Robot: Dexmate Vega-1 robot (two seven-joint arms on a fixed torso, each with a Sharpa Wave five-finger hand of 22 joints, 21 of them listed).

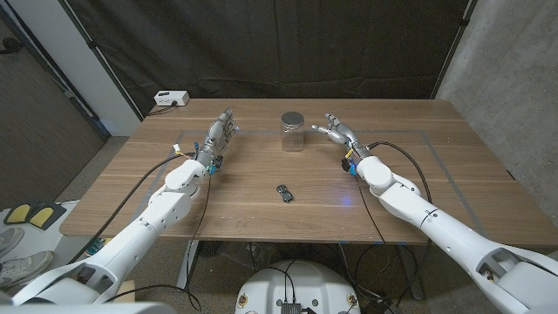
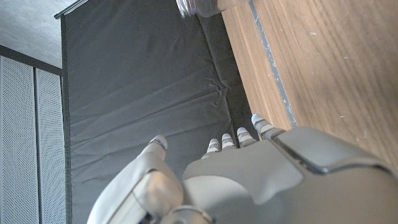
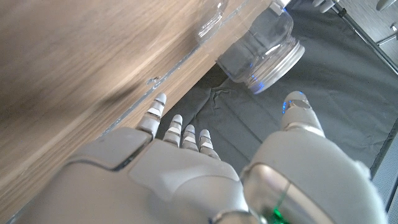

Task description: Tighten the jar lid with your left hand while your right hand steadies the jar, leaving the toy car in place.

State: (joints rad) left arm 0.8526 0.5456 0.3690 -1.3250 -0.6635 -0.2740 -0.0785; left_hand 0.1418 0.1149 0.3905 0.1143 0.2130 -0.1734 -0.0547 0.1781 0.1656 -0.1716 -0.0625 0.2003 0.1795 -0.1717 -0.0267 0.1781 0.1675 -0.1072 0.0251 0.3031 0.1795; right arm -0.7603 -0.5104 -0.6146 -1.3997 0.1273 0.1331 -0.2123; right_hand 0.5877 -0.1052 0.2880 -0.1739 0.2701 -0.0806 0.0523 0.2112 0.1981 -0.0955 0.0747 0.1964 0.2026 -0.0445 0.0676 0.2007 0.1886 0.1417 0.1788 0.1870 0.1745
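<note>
Though lidded, one jar, one toy car.

Beyond my left fingers, the jar is cut off by the picture's edge, only part of its lid and side showing. Past my right fingers the jar is blurred. The toy car is too small for detail.

Wooden table with a taped rectangle outline, black curtain hung behind it, bare concrete wall on one side, grey panel wall on the other, white box with a cable at the table's far corner.
</note>
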